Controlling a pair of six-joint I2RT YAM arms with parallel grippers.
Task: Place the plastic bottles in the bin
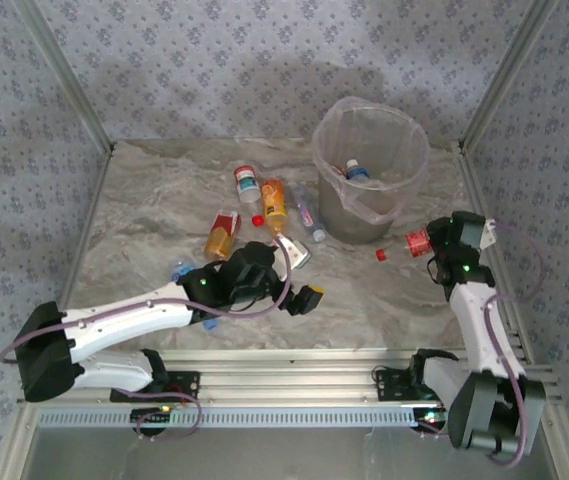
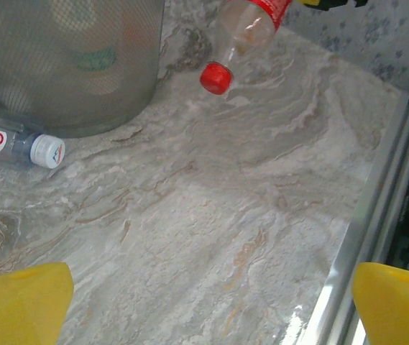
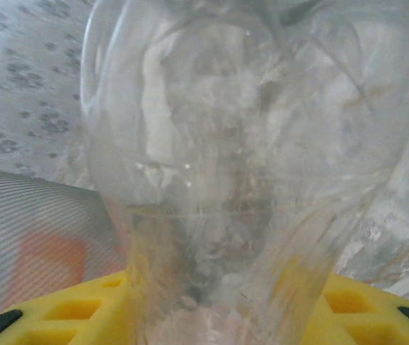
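My right gripper (image 1: 432,243) is shut on a clear plastic bottle (image 1: 414,241) with a red label and red cap (image 1: 381,254), just right of the bin (image 1: 336,190). In the right wrist view the bottle (image 3: 247,158) sits between the yellow fingers (image 3: 60,316), squeezed in at their level. My left gripper (image 1: 304,275) stands open over the middle of the table, with nothing between its yellow fingertips (image 2: 17,302). The left wrist view has the held bottle (image 2: 247,25) at the top. More bottles (image 1: 274,200) lie left of the bin, and one with a white cap (image 1: 356,172) is inside it.
A clear bottle with a white cap (image 2: 17,144) lies against the bin's base (image 2: 67,65). An orange bottle (image 1: 223,236) and a red-capped one (image 1: 247,182) lie further left. Blue-capped bottles (image 1: 179,270) sit partly under my left arm. The metal rail (image 2: 377,215) borders the table.
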